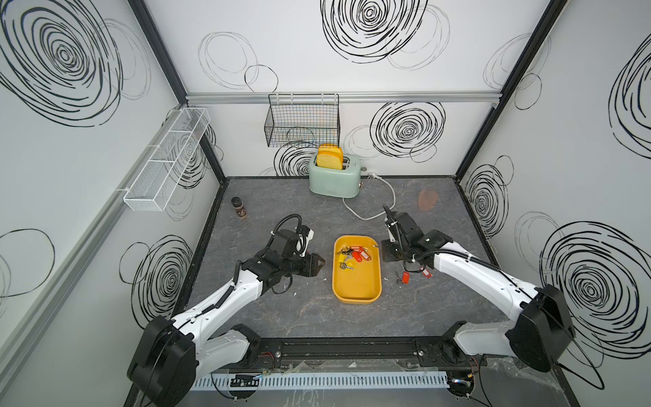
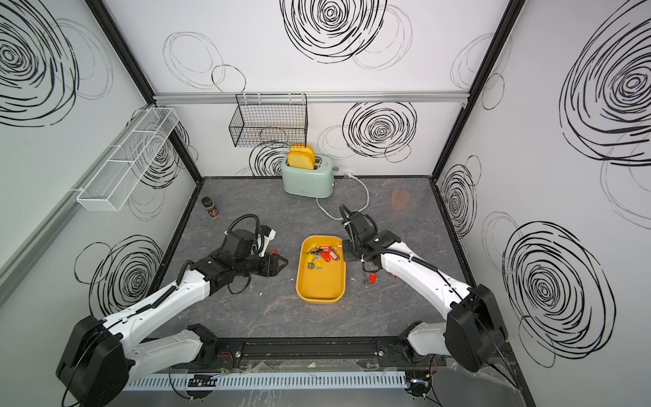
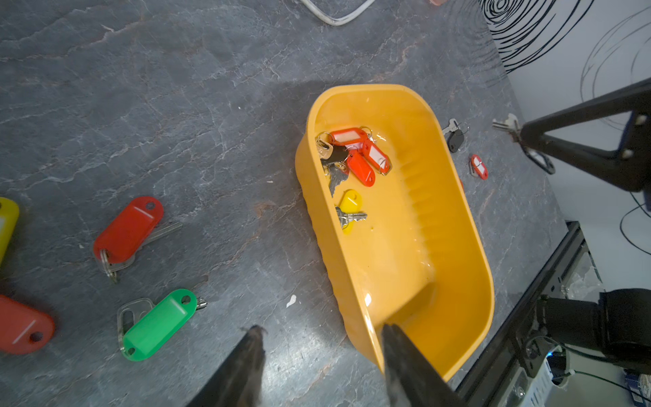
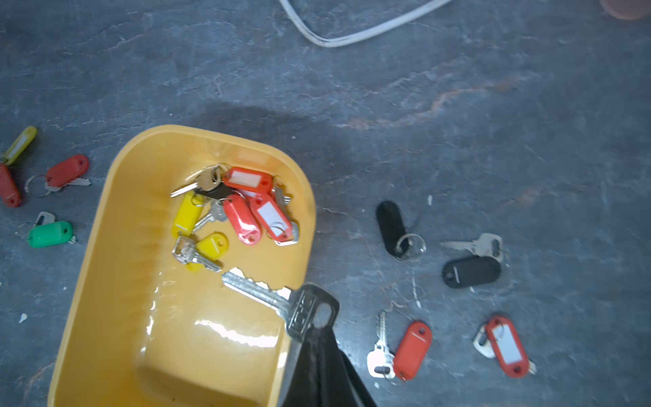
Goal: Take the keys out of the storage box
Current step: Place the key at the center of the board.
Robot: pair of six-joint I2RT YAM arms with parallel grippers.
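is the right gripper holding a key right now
Yes, the right gripper is shut on the head of a black-tagged silver key, its blade sticking out over the yellow storage box.

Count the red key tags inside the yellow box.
3 red tags, piled at the box's far end: one near the end wall, two side by side beside it. More might hide underneath.

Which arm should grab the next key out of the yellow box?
Left. The left fingers are open, empty and beside the storage box, facing the keys. The right fingers are shut on a silver key, not yet set down.
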